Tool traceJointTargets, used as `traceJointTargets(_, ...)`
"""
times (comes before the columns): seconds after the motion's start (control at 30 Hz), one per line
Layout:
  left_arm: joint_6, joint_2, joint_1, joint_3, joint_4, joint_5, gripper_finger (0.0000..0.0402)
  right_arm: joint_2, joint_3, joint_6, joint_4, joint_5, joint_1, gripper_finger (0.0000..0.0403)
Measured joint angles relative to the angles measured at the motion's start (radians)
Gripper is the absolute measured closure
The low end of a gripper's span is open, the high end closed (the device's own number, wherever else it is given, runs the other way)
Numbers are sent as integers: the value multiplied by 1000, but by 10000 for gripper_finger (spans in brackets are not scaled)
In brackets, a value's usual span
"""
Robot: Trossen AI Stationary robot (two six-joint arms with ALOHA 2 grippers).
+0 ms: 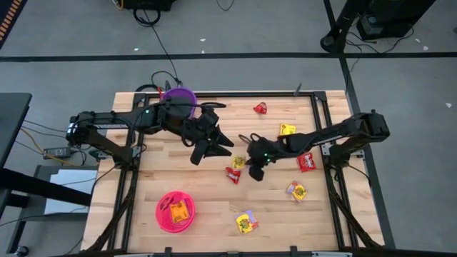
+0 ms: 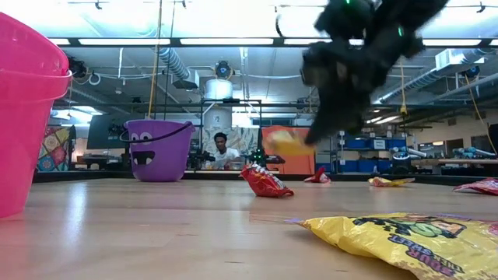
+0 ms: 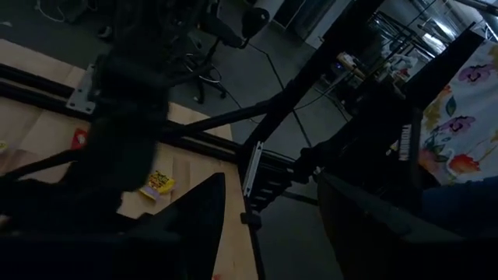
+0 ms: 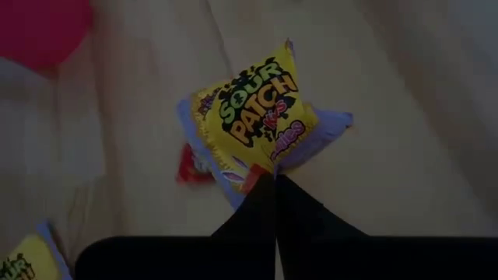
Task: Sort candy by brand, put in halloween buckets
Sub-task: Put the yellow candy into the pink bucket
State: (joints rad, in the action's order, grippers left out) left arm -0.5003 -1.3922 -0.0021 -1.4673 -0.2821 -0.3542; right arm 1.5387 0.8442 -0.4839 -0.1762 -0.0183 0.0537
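Note:
A yellow candy packet (image 4: 253, 117) hangs above the table's middle with my right gripper (image 4: 276, 183) shut on it; the high view shows this packet (image 1: 238, 162) too. Right beneath it a red packet (image 1: 233, 174) lies flat on the wood. My left gripper (image 1: 212, 151) hovers open just left of them, nothing between its fingers (image 3: 194, 222). The purple bucket (image 1: 178, 96) stands at the far edge. At the near left stands the pink bucket (image 1: 175, 211), with candy inside. My right gripper pinches the yellow packet by one sealed end edge (image 4: 268, 165) between its two fingertips. The fingers come slanting down from the table's right side. The packet is lifted clear of the table (image 2: 289, 142) and sticks out beyond the fingertips, printed face up.
Loose packets lie on the table's right half: red (image 1: 260, 108) at the far side, yellow (image 1: 287, 129), red (image 1: 307, 162), yellow (image 1: 296, 190) and yellow (image 1: 247, 222) near the front. A black frame rail (image 1: 318, 114) runs along the table's edges.

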Motion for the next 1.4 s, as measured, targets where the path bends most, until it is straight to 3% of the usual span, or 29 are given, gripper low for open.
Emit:
traceJointTargets(0.13,12,0,0,0,0,0,191,0,183,57,-252,-159,71,400)
traceJointTargets(0.33,79,0,0,0,0,0,191,0,420,127,-612,-523,196,400)
traceJointTargets(0.53,134,40,28,0,-9,27,191,0,559,130,-727,-620,285,400)
traceJointTargets(0.67,184,129,77,-2,-26,49,191,0,607,136,-714,-610,328,400)
traceJointTargets(0.87,237,248,152,-1,-100,135,191,42,644,141,-559,-495,326,400)
traceJointTargets(1.1,240,338,197,-1,-196,166,191,205,687,146,-387,-267,269,400)
traceJointTargets(1.4,273,366,225,0,-327,275,191,284,693,109,-51,-3,167,398)
